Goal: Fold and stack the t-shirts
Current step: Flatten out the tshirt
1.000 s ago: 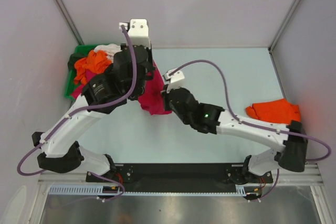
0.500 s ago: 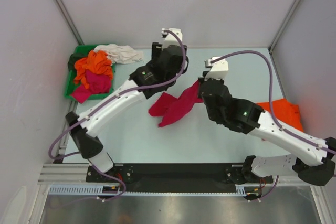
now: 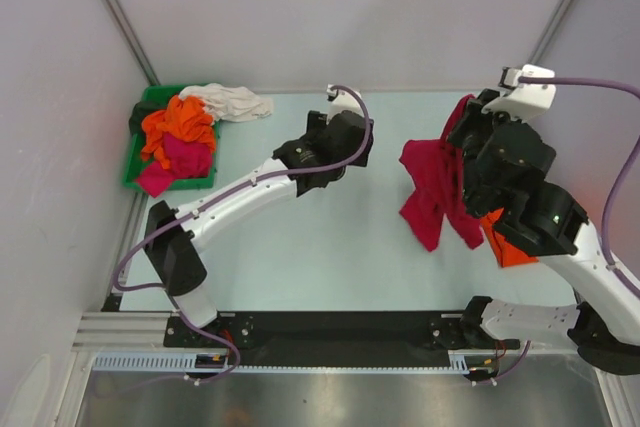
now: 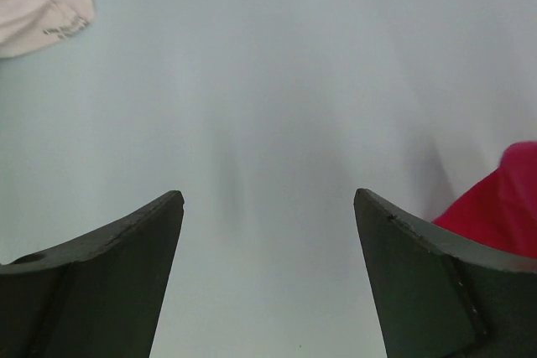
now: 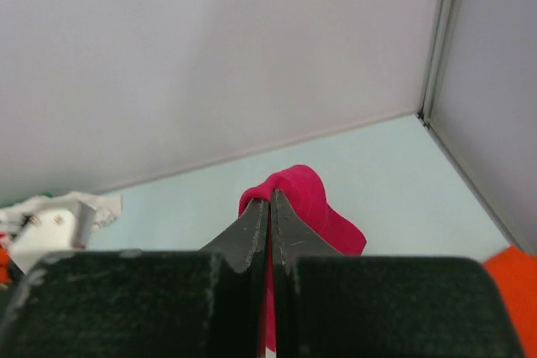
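Pale bench, nothing fancy. Right hand clamped on red shirt, hanging long-ways down at bench's 3 o'clock. Left hand wide open, empty, shirt roughly 3 o'clock from it.

No legible text, label, brand, number or sign on any surface in the three views.

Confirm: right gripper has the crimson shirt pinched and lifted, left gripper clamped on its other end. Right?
No. The left gripper is open and holds nothing; the left wrist view shows only bare table between its jaws. The right gripper does have the crimson shirt pinched and lifted.
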`<state>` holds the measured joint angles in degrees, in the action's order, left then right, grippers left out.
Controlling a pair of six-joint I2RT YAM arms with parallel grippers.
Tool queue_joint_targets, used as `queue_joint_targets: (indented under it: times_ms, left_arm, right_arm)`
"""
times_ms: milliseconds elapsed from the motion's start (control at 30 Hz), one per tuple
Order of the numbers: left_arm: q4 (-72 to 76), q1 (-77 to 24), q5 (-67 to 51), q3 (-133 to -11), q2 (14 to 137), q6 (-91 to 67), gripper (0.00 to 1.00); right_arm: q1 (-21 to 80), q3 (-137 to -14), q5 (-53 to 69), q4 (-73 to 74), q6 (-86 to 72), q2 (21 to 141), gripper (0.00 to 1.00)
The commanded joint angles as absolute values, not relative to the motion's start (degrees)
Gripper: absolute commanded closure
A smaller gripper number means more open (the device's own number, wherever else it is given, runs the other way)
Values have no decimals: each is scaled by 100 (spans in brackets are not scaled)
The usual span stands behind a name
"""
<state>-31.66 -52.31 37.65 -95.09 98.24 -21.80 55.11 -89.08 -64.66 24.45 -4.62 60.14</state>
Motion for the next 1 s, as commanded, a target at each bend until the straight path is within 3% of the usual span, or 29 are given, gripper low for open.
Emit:
queue_joint_targets:
  times_ms: [0, 200, 433, 667, 800, 967]
  left_arm:
    - [-2770, -5229, 2998, -9027, 9422, -2742, 11]
    - [-2138, -5387, 2479, -8184, 9010, -2971, 12]
    - [-1617, -5511, 2408, -7305, 8245, -3094, 12]
    - [-1670, -5511, 2830, -6900, 7481, -3059, 11]
    - [-1898, -5511, 3058, -6847, 7339, -3076, 11]
    - [-2135, -5511, 3523, -6768, 7111, -3120, 11]
  right_arm:
    - [5511, -9500, -6417, 1942, 113, 6160, 100]
    - [5695, -10036, -5873, 1626, 719, 6468, 100]
    - [5809, -12136, -5599, 3418, 414, 7980, 100]
    - [5968, -11461, -5344, 1934, 950, 7602, 100]
    - [4661, -12524, -4424, 4309, -621, 8286, 100]
    - [3517, -11277, -3877, 3955, -1177, 7682, 100]
